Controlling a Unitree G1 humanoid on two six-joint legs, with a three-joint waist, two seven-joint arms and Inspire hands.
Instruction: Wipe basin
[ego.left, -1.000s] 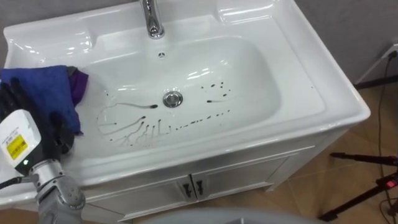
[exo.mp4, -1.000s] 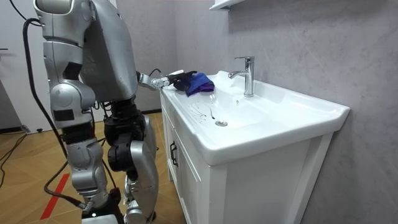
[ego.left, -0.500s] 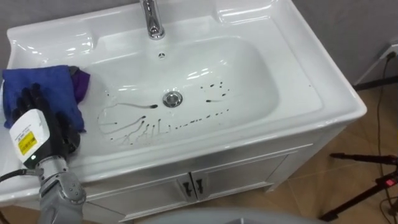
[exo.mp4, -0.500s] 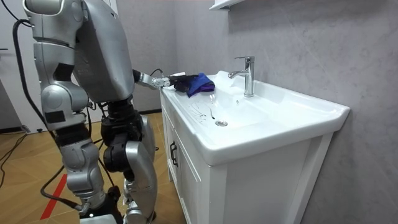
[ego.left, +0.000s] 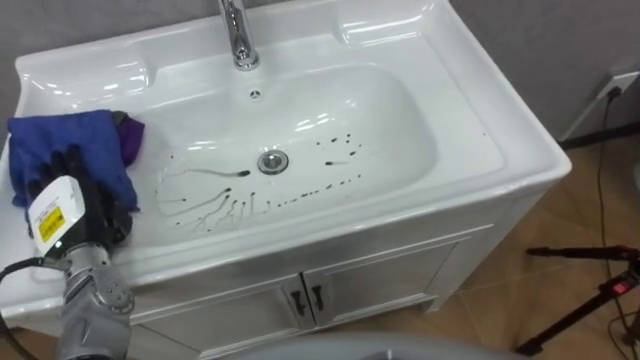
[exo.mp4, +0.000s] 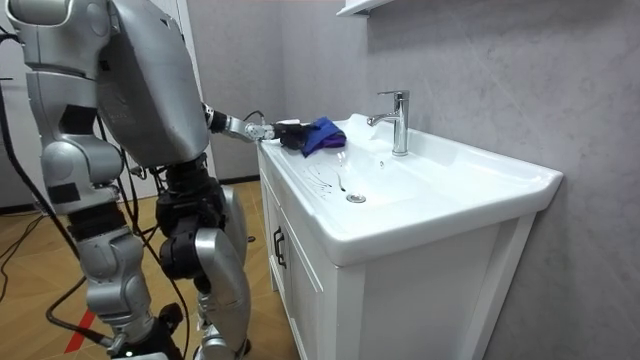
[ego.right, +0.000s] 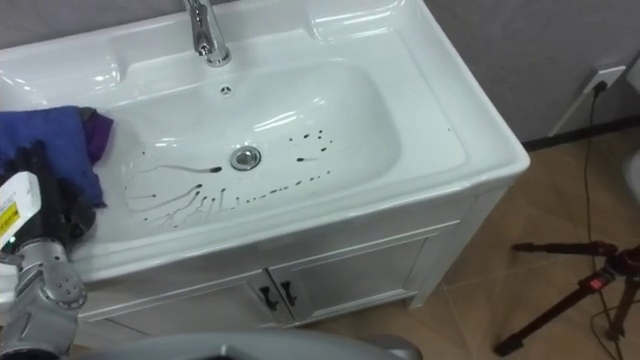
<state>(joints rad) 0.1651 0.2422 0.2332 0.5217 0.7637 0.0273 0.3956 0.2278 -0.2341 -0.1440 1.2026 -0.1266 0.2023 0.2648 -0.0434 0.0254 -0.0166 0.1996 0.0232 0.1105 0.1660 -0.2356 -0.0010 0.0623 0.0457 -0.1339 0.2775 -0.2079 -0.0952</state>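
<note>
The wiping stroke has not begun; this looks like the step of taking hold of the cloth. The left robot hand (ego.left: 88, 200), black-fingered, is closing on a soft, crumpled blue cloth (ego.left: 70, 135), its fingers over the fabric and the thumb under its near edge. The cloth lies on the flat rim of the glossy white ceramic basin (ego.left: 500, 150), well to the left of the round chrome drain (ego.left: 271, 161). A fold of purple fabric (ego.left: 130, 135) shows at the cloth's edge on the drain side.

The bowl is a smooth, rounded rectangle, with thin dark streaks (ego.left: 215, 205) fanning out left of and in front of the drain. A scatter of dark dots (ego.left: 335, 150) lies to the drain's right. A polished chrome tap (ego.left: 238, 40) rises behind the drain, and white cabinet doors (ego.left: 380, 275) with small black handles (ego.left: 305, 297) close the front below it.

The next move, as I judge it, calls for carrying the cloth off the rim and down the sloped wall towards the drain. It should then be pressed flat enough to drag across the streaks. The glazed surface is slick, so a bunched cloth may skate over the marks or smear them. The marks right of the drain call for a longer reach.
</note>
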